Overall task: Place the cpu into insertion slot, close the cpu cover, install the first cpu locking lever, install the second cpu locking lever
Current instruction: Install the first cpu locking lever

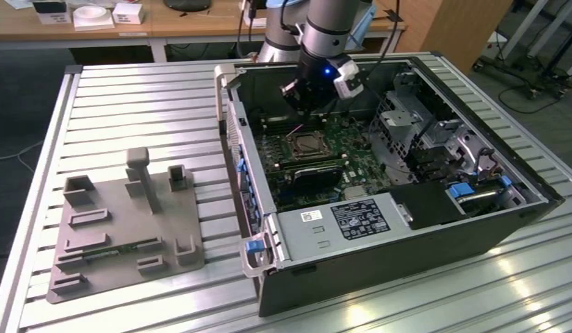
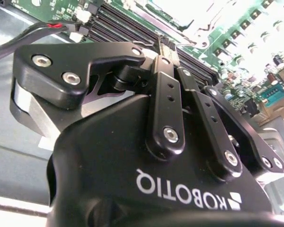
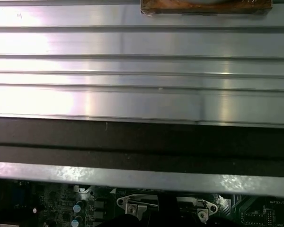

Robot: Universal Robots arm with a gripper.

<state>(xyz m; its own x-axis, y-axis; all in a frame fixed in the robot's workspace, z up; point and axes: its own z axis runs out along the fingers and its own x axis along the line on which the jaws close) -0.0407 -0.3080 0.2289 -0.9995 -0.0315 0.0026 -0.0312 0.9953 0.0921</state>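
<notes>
One grey robot arm (image 1: 323,28) reaches into the open black metal computer case (image 1: 379,277). Its black two-fingered gripper (image 1: 303,109) hangs over the green motherboard (image 1: 360,135). In the second wrist view the fingers (image 2: 164,80) are pressed close together with nothing visible between them, above the long dark memory slots (image 2: 128,23). The square insertion slot (image 1: 305,144), with its silvery rim and dark centre, lies just beside the gripper. A grey plastic fixture block (image 1: 128,222) sits well apart on the slatted aluminium table (image 1: 147,97).

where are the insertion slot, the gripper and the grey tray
insertion slot (image 1: 307,144): exterior view, its middle
gripper (image 2: 169,49): second wrist view, between its fingertips
grey tray (image 1: 119,208): exterior view, bare flat part
</notes>
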